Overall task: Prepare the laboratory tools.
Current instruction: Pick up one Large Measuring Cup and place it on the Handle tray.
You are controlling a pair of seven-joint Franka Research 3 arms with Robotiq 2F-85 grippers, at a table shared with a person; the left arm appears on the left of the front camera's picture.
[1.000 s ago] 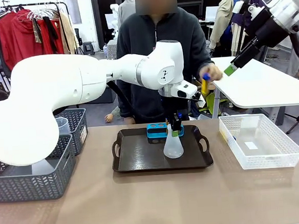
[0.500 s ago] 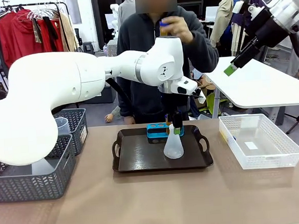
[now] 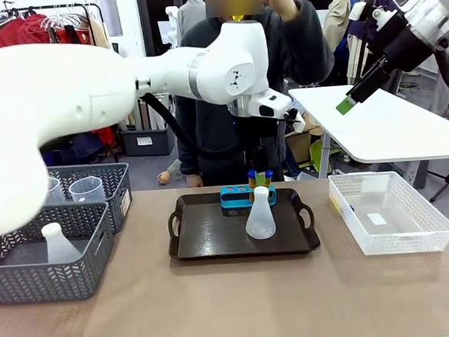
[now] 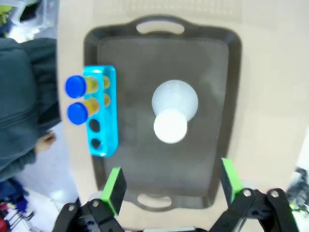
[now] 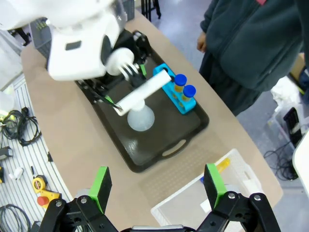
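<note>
On the tan surface point(image 4: 270, 72), a dark tray point(image 4: 231, 96) holds an upright conical flask point(image 4: 173, 113) at frame centre, straight ahead of the left gripper point(image 4: 172, 182), which is released and empty. Two blue-capped test tubes point(image 4: 76, 87) stand in a blue rack point(image 4: 104, 135), centre left.

Flask point(image 3: 259, 216) on tray point(image 3: 206, 238), before rack point(image 3: 233, 197)

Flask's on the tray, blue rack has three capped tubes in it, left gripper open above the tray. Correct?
Not quite. The blue rack holds two capped tubes, not three; its other two holes are empty, as the left wrist view shows. The flask does stand on the tray, and the left gripper is open above it.
</note>
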